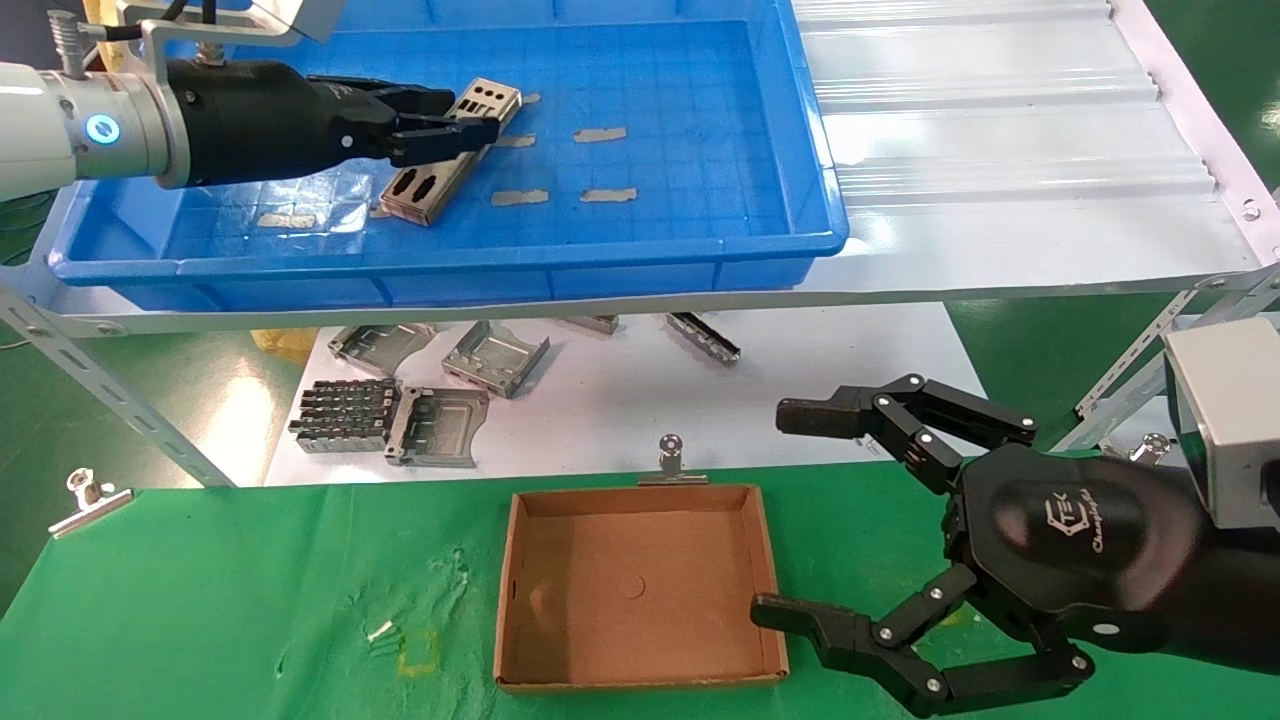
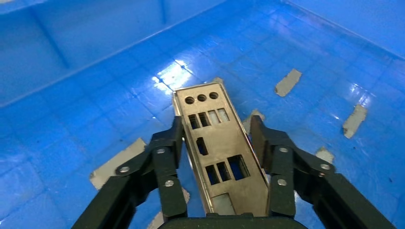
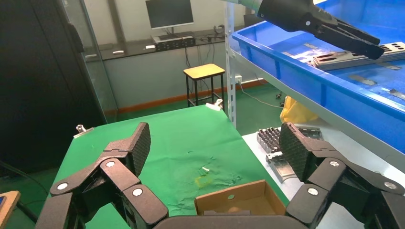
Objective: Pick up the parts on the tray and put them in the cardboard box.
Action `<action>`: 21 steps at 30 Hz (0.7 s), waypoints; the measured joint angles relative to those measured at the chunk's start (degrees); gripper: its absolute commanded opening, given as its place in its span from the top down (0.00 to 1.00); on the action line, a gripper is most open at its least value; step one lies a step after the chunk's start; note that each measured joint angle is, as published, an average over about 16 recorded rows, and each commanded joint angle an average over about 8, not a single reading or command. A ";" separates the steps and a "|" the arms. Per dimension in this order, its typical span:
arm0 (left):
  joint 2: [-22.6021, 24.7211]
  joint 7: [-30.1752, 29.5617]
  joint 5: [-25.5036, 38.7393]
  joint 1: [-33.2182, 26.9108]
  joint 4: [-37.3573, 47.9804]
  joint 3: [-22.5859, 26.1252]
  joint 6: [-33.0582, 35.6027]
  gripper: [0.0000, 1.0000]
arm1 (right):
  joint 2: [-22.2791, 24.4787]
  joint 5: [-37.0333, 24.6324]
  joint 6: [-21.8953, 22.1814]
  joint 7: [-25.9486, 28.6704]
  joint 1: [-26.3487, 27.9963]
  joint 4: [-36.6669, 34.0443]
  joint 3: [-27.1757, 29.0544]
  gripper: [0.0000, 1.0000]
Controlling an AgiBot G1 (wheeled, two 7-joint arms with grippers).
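A silver plate with punched cut-outs point(image 1: 428, 186) lies slanted in the blue tray point(image 1: 450, 255). My left gripper point(image 1: 470, 118) reaches in from the left, and its fingers are closed against the plate's long edges. In the left wrist view the plate point(image 2: 215, 143) runs between the fingers point(image 2: 168, 143) of that gripper point(image 2: 217, 126), above the tray floor point(image 2: 95, 71). The empty cardboard box point(image 1: 640, 585) sits on the green table. My right gripper point(image 1: 790, 512) is open and empty just right of the box. In the right wrist view that gripper point(image 3: 216, 143) hangs above the box point(image 3: 239, 200).
Grey tape strips point(image 1: 600, 134) stick to the tray floor. The tray sits on a white corrugated shelf point(image 1: 1000, 150). Chunky grey brackets point(image 1: 400, 410) lie on a white sheet under the shelf. Binder clips point(image 1: 672, 460) hold the green cloth. A slanted metal strut point(image 1: 100, 390) stands at the left.
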 measured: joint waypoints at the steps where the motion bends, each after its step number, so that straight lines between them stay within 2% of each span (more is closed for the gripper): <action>1: 0.00 0.05 -0.06 0.03 -0.01 -0.04 -0.15 1.00 | 0.00 0.00 0.00 0.00 0.00 0.00 0.00 0.00; 13: -0.38 0.80 -0.96 -0.12 -0.33 -0.68 -1.68 1.00 | 0.00 0.00 0.00 0.00 0.00 0.00 0.00 0.00; 21: -1.16 1.21 -2.03 -0.79 -0.69 -1.43 -0.23 1.00 | 0.00 0.00 0.00 0.00 0.00 0.00 0.00 0.00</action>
